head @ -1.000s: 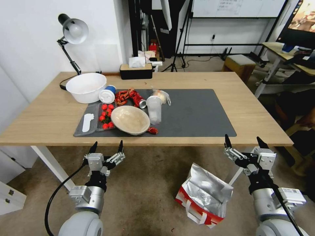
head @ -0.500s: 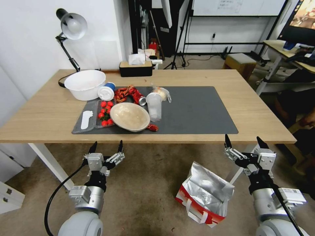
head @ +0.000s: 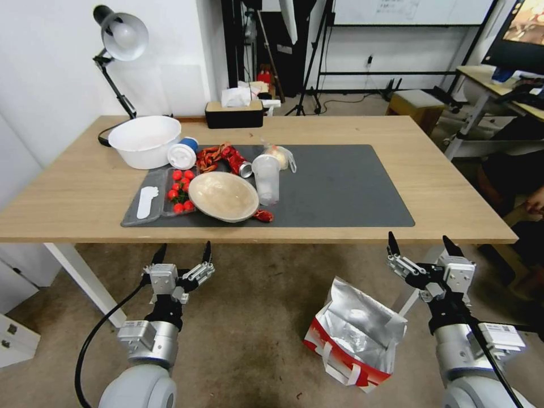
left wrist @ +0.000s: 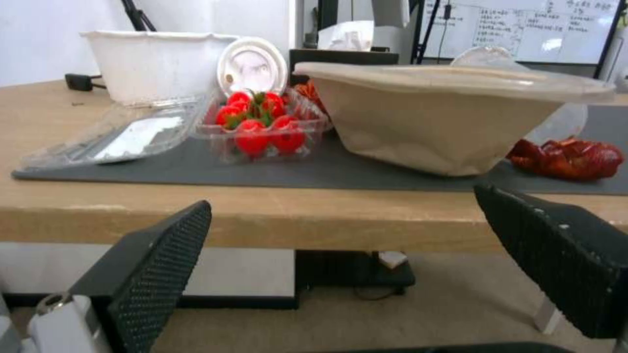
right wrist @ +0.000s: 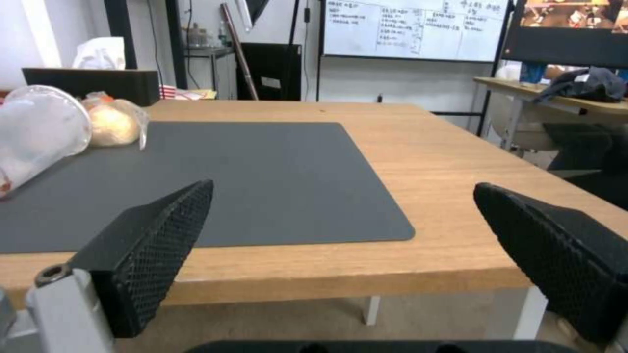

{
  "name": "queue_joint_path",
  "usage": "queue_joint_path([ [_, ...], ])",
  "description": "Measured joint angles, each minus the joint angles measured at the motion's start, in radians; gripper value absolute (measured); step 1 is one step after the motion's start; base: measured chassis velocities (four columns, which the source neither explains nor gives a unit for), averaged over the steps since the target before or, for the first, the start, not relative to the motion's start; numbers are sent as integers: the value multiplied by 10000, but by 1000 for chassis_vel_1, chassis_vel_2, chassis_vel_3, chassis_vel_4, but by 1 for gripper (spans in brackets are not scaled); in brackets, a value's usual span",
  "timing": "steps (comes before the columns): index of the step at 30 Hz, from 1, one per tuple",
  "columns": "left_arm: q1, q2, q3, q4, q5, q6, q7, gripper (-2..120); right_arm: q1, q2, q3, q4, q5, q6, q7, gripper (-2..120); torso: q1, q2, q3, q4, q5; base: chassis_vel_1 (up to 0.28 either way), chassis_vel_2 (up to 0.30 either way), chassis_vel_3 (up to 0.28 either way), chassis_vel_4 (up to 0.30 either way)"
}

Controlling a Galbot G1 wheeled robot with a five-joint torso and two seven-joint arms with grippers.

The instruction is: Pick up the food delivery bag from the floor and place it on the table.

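The food delivery bag (head: 354, 334), white with a red band and an open silver foil lining, stands on the floor (head: 255, 317) in front of the table (head: 453, 187), below its front right part. My right gripper (head: 419, 241) is open, raised just right of and above the bag, level with the table's front edge; in the right wrist view its fingers (right wrist: 150, 245) frame the dark mat (right wrist: 262, 171). My left gripper (head: 184, 249) is open too, far left of the bag, facing the table edge (left wrist: 327, 220).
The left half of the mat (head: 340, 181) holds a beige bowl (head: 224, 196), a tomato box (head: 178, 191), a clear cup (head: 266, 178) and a white tub (head: 144, 140). A white table leg (head: 407, 303) stands right behind the bag. A stool (head: 416, 102) sits beyond the table.
The whole head view has shifted a little, so the camera has moved; the table sits slightly higher in the picture. Both grippers stay open and the bag stays on the floor.
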Motion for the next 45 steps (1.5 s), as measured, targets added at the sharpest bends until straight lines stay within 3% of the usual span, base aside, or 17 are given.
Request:
queue_joint_path([
  [25,-6,-13,-110,-17,19,-124,7,100,138,-128,-5,-220,46,117,138,100,-818,-1912,-1098,0,0,0,0,0,0],
  [45,-33,-35,-128,126,45,-215,22,100,246,-261,22,-433,104,258,146,100,-1275,-3019,-1745,1,0,0,0,0,0],
])
